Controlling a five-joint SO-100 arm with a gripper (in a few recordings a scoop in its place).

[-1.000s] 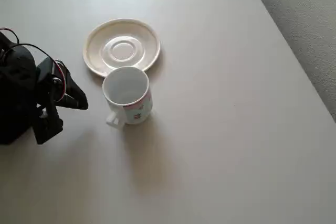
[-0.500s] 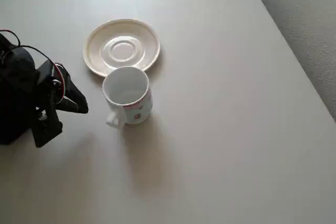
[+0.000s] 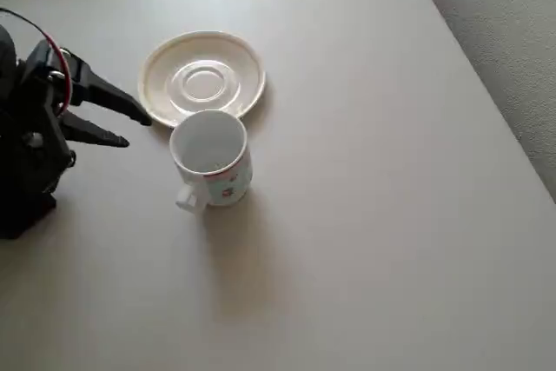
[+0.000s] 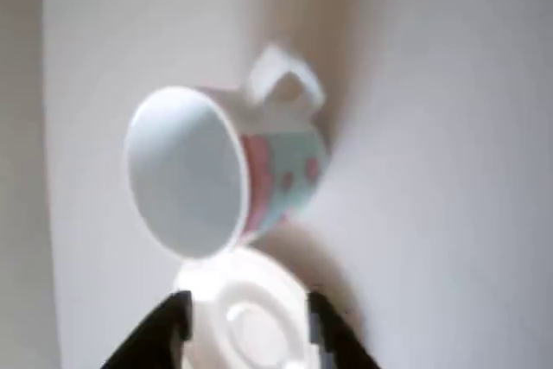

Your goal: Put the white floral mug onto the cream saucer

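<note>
So, small white ceramic mug with pink and teal flower prints [image 3: 211, 157] sitting upright on the pale matte tabletop [image 3: 373, 215], loop handle poking toward the lower left in the overhead view. Parked right beside the round glossy cream saucer with the raised centre ring [image 3: 201, 78], rim overlapping the saucer's near edge from above, though can't tell whether actually touching. Nothing on the saucer.

Black two-finger gripper [image 3: 139, 130] over at the left of the overhead view, fingers spread apart, holding nothing, tips pointing right toward the gap between mug and saucer and stopping just short of both. Red wire looping over the black arm body.

Blurry wrist view: dark fingers [image 4: 155, 334] at the bottom edge, saucer [image 4: 246, 317] between them, mug [image 4: 216, 170] beyond, mouth facing the camera, handle [image 4: 285, 84] on the far side.
</note>
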